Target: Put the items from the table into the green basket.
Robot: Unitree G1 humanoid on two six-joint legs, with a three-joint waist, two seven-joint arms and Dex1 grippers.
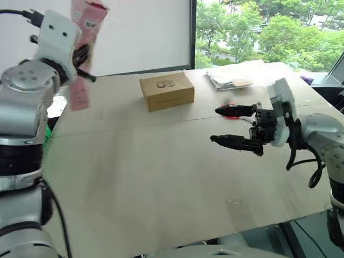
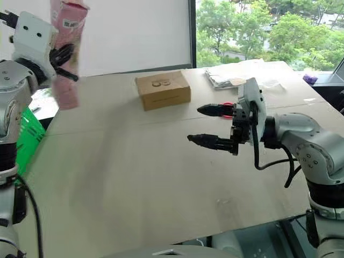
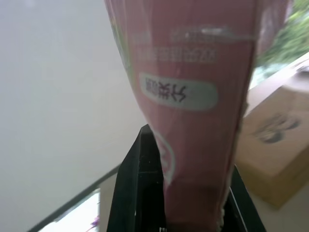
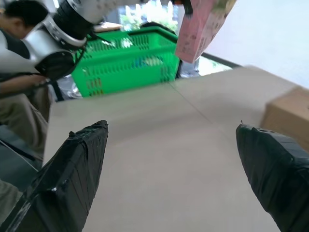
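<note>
The left gripper (image 1: 80, 54) is squeezed tight on the pink packet (image 1: 81, 80), high at the far left. Carry it left over the green basket (image 4: 128, 63), go low, then let go. The right gripper (image 2: 209, 126) has its 2 fingers wide apart, holding nothing.

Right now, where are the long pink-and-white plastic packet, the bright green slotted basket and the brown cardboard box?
Long pink-and-white plastic packet (image 1: 80, 91), left eye view, lower half.
Bright green slotted basket (image 4: 128, 67), right wrist view, lattice side.
Brown cardboard box (image 1: 166, 90), left eye view, top face.
</note>
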